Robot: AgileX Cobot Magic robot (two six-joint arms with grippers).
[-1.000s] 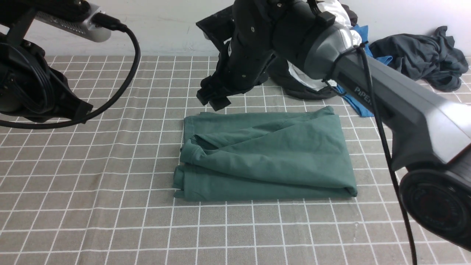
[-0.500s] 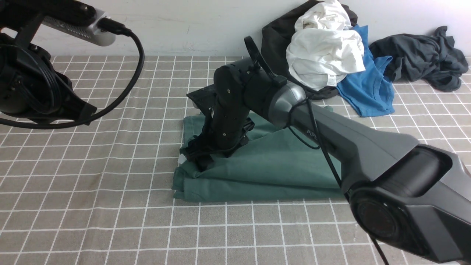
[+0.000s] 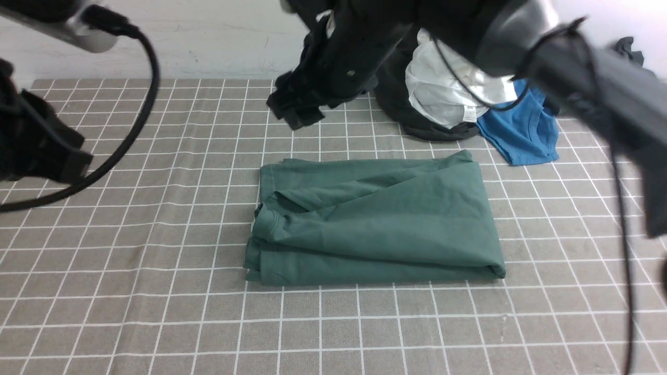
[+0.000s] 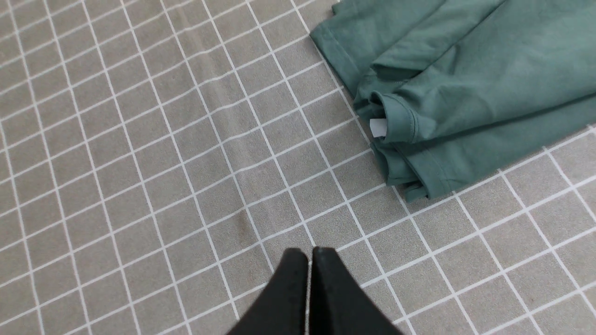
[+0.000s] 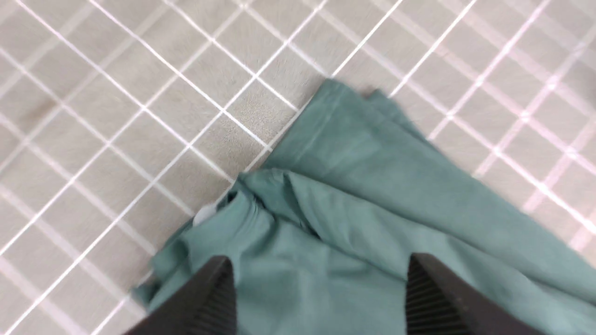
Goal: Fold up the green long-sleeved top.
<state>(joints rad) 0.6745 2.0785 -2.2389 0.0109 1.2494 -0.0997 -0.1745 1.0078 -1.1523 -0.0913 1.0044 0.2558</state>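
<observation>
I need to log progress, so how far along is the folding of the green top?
The green top lies on the checked cloth as a compact folded rectangle, so folding looks mostly done. Neither gripper holds it: the right gripper is open above it, and the left gripper is shut beside it. The collar end looks bunched and may need tidying.

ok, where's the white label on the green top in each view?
Front view: not discernible; it would be at the folded collar on the green top's left edge, too small to tell.
Left wrist view: white label pokes out beside the collar fold, well away from the shut left hand.
Right wrist view: blurred white speck at the collar, just beyond the open right hand.
Shared landmark: the collar fold.
</observation>
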